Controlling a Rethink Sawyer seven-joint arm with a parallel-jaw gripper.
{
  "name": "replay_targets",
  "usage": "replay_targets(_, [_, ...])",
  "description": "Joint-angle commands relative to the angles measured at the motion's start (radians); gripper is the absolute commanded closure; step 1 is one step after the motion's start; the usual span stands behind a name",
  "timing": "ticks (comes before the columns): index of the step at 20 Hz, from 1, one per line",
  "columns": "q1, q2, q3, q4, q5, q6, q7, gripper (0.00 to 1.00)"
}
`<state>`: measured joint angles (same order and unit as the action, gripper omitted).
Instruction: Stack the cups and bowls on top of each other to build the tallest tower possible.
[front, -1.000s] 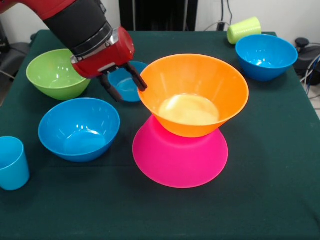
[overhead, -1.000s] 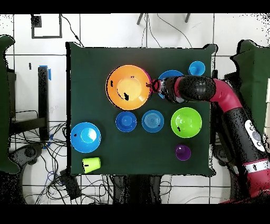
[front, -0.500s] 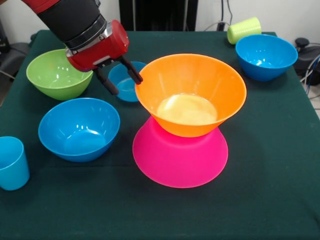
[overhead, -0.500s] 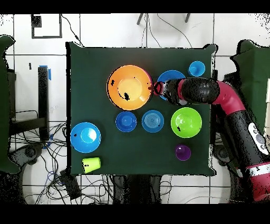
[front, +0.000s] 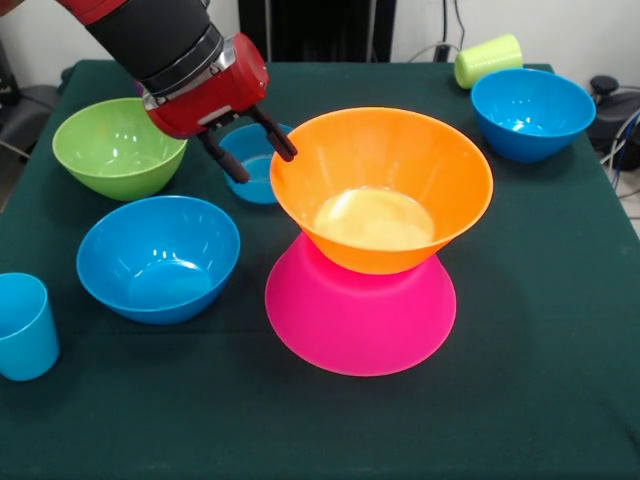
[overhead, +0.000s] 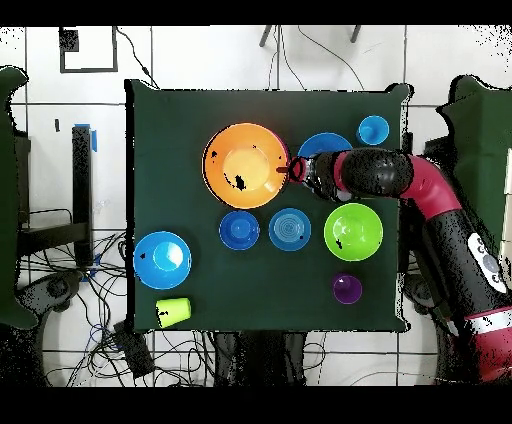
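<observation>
1. Orange bowl (front: 381, 185) sits upright on the upturned pink bowl (front: 360, 318), base on base, near the middle of the green table (front: 540, 400); this pair is the tower, and the orange bowl holds nothing.
2. The gripper (front: 258, 154) hangs just beside the orange bowl's rim, its two dark fingers (front: 276, 141) apart and holding nothing; one fingertip is at or very near the rim, and whether it touches cannot be told.
3. Behind the fingers lies a small blue bowl (front: 246, 160), partly hidden by them.
4. A green bowl (front: 118, 148) stands further to that side, and a medium blue bowl (front: 158, 257) lies nearer the camera, both upright and apart from the tower.
5. Another blue bowl (front: 532, 113) stands at the far right corner, with the yellow-green cup (front: 488, 59) on its side just behind it.
6. A light-blue cup (front: 24, 325) stands upright at the left edge.
7. From overhead, a purple cup (overhead: 347, 289) stands near the green bowl, and two small bowls (overhead: 265, 230) sit side by side below the tower.
</observation>
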<state>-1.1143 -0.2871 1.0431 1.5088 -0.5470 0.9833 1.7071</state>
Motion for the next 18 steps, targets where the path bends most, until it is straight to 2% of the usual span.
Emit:
replay_targets(1, [0.037, 0.014, -0.063, 0.036, -0.010, 0.085, -0.222, 0.00])
replay_targets(9, [0.031, -0.013, -0.054, 0.049, 0.012, 0.107, -0.202, 0.00])
replay_targets(18, [-0.001, -0.107, -0.025, 0.125, 0.055, 0.115, -0.152, 0.00])
